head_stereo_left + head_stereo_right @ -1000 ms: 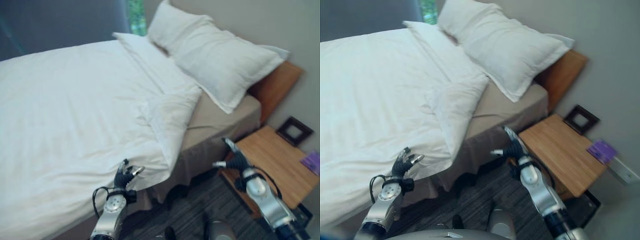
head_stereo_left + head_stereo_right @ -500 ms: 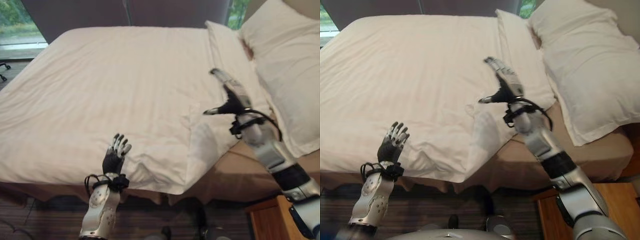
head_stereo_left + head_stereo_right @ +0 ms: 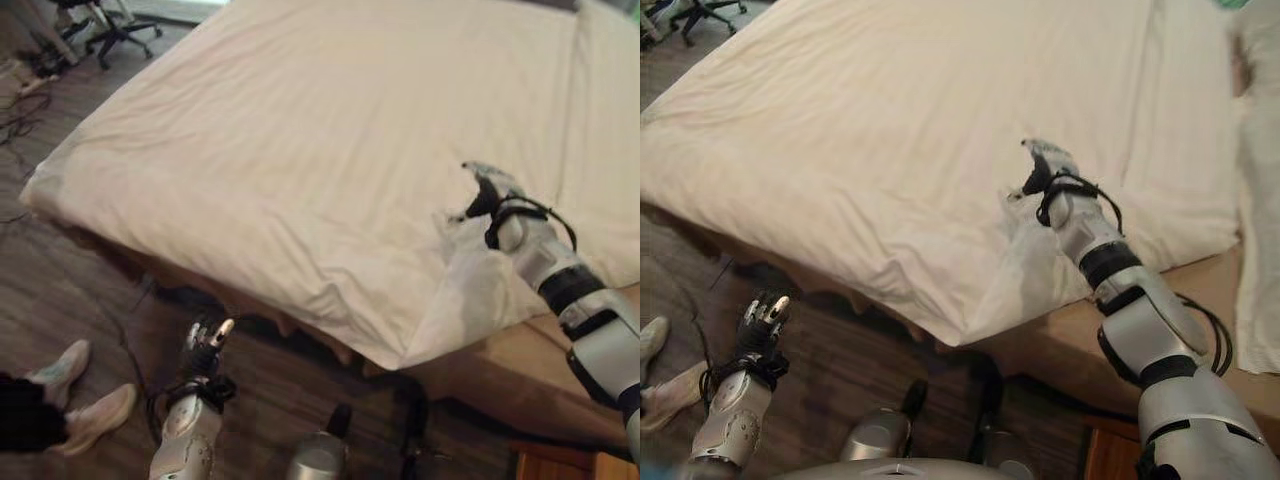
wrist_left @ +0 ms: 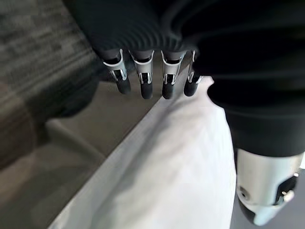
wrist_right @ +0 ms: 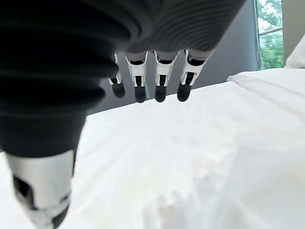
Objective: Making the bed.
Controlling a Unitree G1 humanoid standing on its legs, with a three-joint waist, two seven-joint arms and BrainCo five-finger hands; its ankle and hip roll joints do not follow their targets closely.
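Person: two light shoes (image 3: 75, 385) on the floor off the bed's foot corner, left of the robot.
Left hand (image 3: 205, 348): empty, fingers loosely extended, hanging over the dark floor just off the bed's near edge, apart from the cloth.
Duvet (image 3: 330, 150): one, white, spread across the bed; its turned-back corner (image 3: 470, 290) droops over the near edge, baring the tan mattress (image 3: 1080, 330) beside it.
Right hand (image 3: 1045, 165): over the duvet by that folded corner, fingers relaxed and straight, thumb out; nothing gripped.
Pillow (image 3: 1262, 190): one white edge visible at the bed's head end.
Risk: a shallow grab at the fold could slip, or drag the duvet askew, since the left hand holds nothing down.
Count: one duvet, one pillow, two shoes.
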